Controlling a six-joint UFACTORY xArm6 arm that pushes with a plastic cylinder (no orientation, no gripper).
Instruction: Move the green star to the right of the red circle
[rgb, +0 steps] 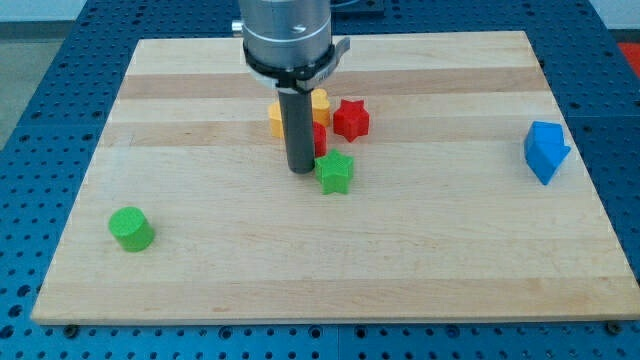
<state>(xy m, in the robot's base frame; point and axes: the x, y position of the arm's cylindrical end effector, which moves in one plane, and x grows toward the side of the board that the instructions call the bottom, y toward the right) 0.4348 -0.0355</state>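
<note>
The green star (335, 173) lies near the middle of the wooden board. My tip (301, 168) stands just to the star's left, close to it or touching it. A red block (318, 137), which looks like the red circle, sits right behind the rod and is mostly hidden by it. It lies just above the green star in the view.
A red star (351, 119) sits above and right of the green star. Yellow blocks (279, 118) lie behind the rod, partly hidden. A green cylinder (130, 229) stands at the lower left. A blue block (545, 150) sits at the right edge of the wooden board (330, 260).
</note>
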